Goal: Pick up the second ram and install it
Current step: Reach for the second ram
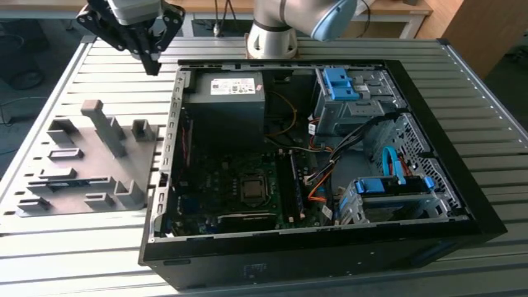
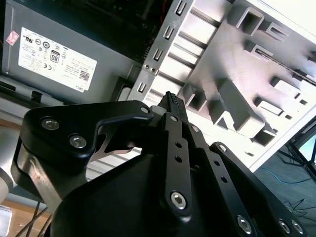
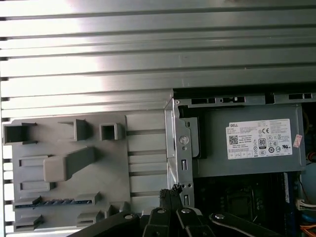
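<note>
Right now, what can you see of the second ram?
The second ram is a thin, long dark-blue strip with a row of dark chips, seated lengthwise in a slot of the grey holder beside the open computer case. Only the holder touches it. The gripper hangs apart from it, shut and empty, near the case's corner.

An open computer case lies flat on a slatted metal table, with a grey power supply at its 11 o'clock corner, a processor socket on the board toward 7 o'clock, and blue drive brackets at 1 o'clock and 4 o'clock. The black gripper hangs above the table just off the case's 11 o'clock corner, its fingers drawn together to a single tip pointing down. At 9 o'clock from the case, just beside its wall, lies a grey parts tray with raised blocks and slots.
</note>
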